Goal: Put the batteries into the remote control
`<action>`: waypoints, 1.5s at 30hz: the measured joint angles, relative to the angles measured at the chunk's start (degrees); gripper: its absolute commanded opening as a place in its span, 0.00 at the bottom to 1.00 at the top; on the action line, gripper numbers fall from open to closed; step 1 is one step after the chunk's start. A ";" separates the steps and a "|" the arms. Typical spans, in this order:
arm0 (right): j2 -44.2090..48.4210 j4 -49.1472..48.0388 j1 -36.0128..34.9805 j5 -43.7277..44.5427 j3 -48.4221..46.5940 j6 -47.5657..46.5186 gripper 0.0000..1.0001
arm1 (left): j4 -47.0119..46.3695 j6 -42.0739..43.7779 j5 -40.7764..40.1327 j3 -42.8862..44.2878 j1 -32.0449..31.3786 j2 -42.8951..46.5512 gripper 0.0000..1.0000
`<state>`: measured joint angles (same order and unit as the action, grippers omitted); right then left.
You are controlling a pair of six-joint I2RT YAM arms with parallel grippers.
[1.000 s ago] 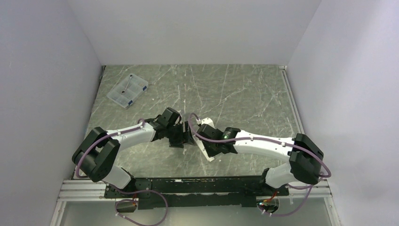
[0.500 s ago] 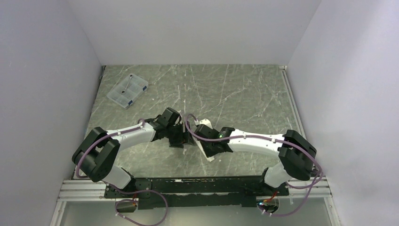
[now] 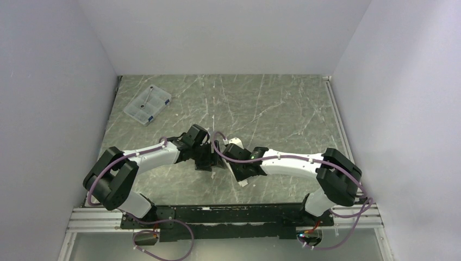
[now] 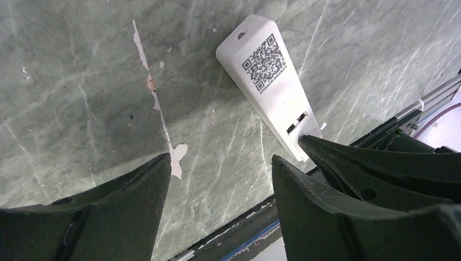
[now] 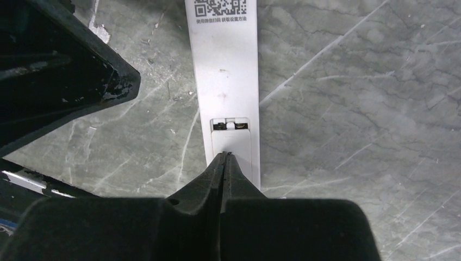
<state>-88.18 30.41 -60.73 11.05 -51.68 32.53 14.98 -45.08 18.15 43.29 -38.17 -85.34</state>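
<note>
right gripper (image 5: 224,160) pinched shut, tips on cover (image 5: 231,142) | left gripper (image 4: 220,163) wide beside remote control (image 5: 225,70) | press lightly, slide cover probably outward

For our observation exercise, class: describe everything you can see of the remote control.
The remote control is a slim white plastic handset lying flat, back upward, on the marbled table. Its back carries a printed QR code and, towards one end, a battery cover with a narrow gap where metal contacts show. The shut right gripper touches that cover with its tips.
</note>
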 measured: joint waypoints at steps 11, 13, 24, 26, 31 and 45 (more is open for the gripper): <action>-1.11 -2.99 0.07 0.37 -0.17 0.00 0.00 | 0.61 0.11 0.00 0.00 0.00 0.02 0.73; -1.53 -3.69 0.22 0.39 -0.44 -0.02 0.00 | 0.68 0.35 0.00 0.00 0.00 0.02 0.73; -2.84 -4.96 1.57 0.37 -1.07 -0.66 0.00 | 0.83 0.48 0.00 0.00 0.00 0.02 0.73; -2.84 -4.83 1.57 0.48 -1.16 -0.87 0.00 | 0.85 0.50 -0.02 0.00 0.00 0.02 0.73; -2.19 -3.39 1.55 0.44 -1.40 -1.03 0.00 | 1.25 0.81 -0.02 0.02 0.00 0.02 0.73; 10.36 1.88 1.64 1.55 -1.05 -0.33 0.40 | 2.29 1.14 -0.04 0.94 0.00 0.02 0.74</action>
<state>-77.82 32.29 -59.09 12.60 -52.73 32.21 17.28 -43.94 18.11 44.23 -38.17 -85.32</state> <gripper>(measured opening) 0.335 0.735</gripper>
